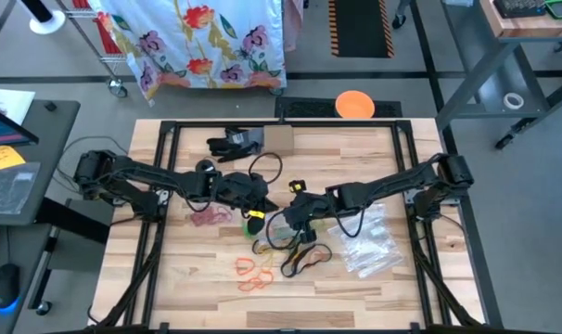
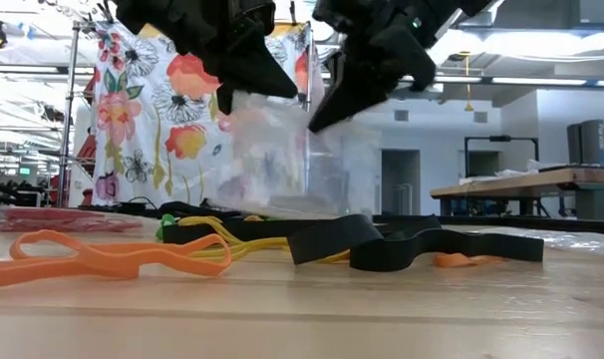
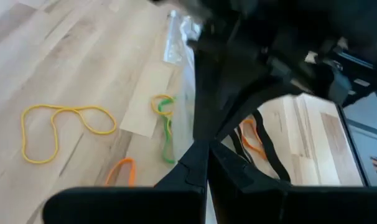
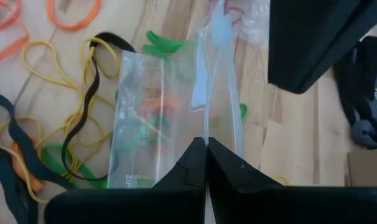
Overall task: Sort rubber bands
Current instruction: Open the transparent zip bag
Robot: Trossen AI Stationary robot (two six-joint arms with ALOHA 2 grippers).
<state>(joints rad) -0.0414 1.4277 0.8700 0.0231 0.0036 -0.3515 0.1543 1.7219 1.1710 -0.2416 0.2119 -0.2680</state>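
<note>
Orange rubber bands (image 2: 103, 257) lie closest to the low camera, flat on the wooden counter (image 2: 302, 319), with yellow loops (image 2: 252, 244) and broad black bands (image 2: 422, 247) behind them. Above them both grippers hang side by side, each pinched on the upper edge of a clear zip bag (image 2: 282, 150) that hangs between them, its bottom just above the bands.

From the high view, the left gripper (image 1: 249, 197) and the right gripper (image 1: 295, 209) meet near the counter's middle. Red bands (image 1: 209, 218) lie just left of them, orange ones (image 1: 253, 274) toward the near edge, and a tangle of black and yellow bands (image 1: 300, 255) beside those. More clear bags (image 1: 369, 241) lie to the right. Open wood stretches along the near edge and both front corners; a dark glove (image 1: 233, 143) and a cardboard piece (image 1: 277, 139) sit at the far edge.

Through the left wrist view, the left gripper (image 3: 207, 155) is clenched on the bag's edge; a thin yellow loop (image 3: 58, 127) and a green band (image 3: 167, 134) lie apart on bare wood below.

Through the right wrist view, the right gripper (image 4: 206, 149) is clenched on the bag's top edge. Green and orange bands show through the plastic; whether they are inside it cannot be told.
</note>
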